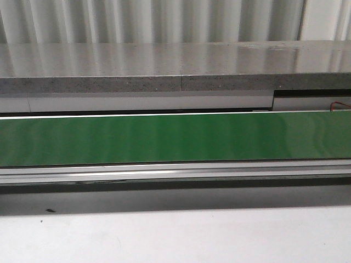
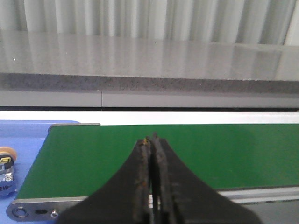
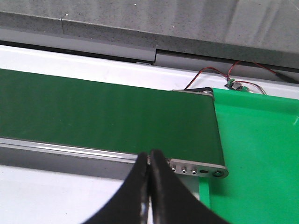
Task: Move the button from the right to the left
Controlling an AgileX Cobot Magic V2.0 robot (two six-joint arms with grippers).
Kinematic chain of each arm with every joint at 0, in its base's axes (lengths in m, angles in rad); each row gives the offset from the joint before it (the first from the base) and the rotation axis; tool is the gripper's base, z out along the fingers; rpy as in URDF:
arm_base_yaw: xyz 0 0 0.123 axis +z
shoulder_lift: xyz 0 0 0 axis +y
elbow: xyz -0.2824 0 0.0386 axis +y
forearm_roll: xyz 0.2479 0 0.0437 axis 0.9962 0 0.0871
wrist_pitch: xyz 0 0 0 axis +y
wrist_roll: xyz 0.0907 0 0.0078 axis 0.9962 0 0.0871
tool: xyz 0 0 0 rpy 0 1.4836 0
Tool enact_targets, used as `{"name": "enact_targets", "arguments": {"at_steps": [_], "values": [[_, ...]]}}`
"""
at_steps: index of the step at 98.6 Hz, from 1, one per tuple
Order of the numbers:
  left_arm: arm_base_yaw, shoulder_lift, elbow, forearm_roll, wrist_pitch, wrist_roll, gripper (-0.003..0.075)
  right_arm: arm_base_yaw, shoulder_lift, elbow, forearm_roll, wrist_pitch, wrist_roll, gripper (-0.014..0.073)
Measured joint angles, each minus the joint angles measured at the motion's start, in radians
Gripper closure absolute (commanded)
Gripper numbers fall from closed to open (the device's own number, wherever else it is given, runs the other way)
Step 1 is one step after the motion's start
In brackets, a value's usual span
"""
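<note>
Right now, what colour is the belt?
Dark green belt, clearest in the front view.

No legible text, labels, brands or nos. anywhere, incl. green belt [image 1: 175,138] & frame.

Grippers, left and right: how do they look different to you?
The left gripper has worn, brownish inner finger edges; the right gripper has plain black ones. The left gripper sits where the green belt meets a blue surface; the right gripper where it meets a bright green sheet. Both are shut and empty.
</note>
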Motion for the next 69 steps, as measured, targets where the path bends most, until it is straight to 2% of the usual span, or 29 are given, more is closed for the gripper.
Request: {"name": "enact_targets", "arguments": {"at_steps": [69], "values": [[0.0,0.0,0.0,0.015,0.012,0.0,0.0741,0.0,0.0,0.0,0.0,0.0,0.0,0.0661]]}}
